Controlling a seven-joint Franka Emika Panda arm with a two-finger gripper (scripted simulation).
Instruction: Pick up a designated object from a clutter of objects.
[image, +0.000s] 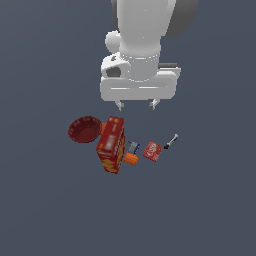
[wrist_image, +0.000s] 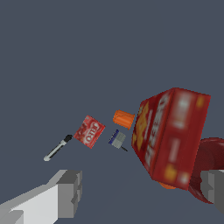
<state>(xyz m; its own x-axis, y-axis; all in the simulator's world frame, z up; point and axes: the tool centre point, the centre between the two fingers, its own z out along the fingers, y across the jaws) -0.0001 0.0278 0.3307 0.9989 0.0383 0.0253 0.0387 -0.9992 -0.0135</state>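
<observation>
Hand (image: 136, 105) hangs released, empty, above the clutter. Small box (image: 152, 151) lies flat on the worktop (image: 210, 200) between orange item (image: 130, 158) and tool (image: 171, 141) — fingers could nudge either neighbour descending.

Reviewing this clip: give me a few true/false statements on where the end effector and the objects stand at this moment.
1. The end effector is open and holds nothing. True.
2. The small red box lies inside the dark red bowl. False: it lies on the floor, apart from the bowl.
3. The cracker box sits between bowl and small red box. True.
4. The thin metal tool rests atop the cracker box. False: it lies beside the small red box.
</observation>
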